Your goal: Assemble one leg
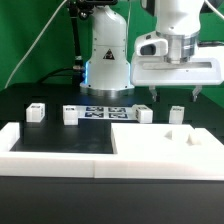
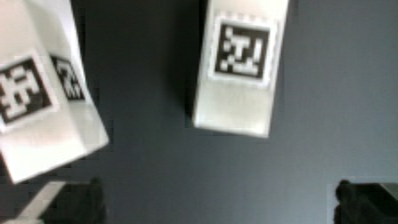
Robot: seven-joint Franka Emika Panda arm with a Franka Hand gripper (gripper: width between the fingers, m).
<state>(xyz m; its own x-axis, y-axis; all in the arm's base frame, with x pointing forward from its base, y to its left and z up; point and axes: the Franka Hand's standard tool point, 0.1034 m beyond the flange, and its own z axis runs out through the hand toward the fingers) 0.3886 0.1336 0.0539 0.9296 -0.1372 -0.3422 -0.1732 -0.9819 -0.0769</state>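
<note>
Exterior view, starting at the left: a small white block (image 1: 36,112) stands alone on the black table (image 1: 60,130), and a second block (image 1: 70,115) stands a little to its right. Next comes the marker board (image 1: 105,113), lying flat in front of the robot base (image 1: 108,55). Just right of the board there's a third block (image 1: 145,115). Then comes the leg (image 1: 177,115), flat on the table, just beyond the far edge of the big white tray-like part (image 1: 165,145) that fills the near right. Right over the leg hangs the gripper (image 1: 173,93). Its fingers (image 1: 152,93) are spread wide with nothing between them, and they sit clear above the block tops. Over to the wrist view: the leg (image 2: 240,65) shows its black-and-white tag and lies roughly midway between the two dark fingertips (image 2: 365,195). The third block (image 2: 45,95) sits tilted in frame off to one side. Gripper and leg are apart.
</note>
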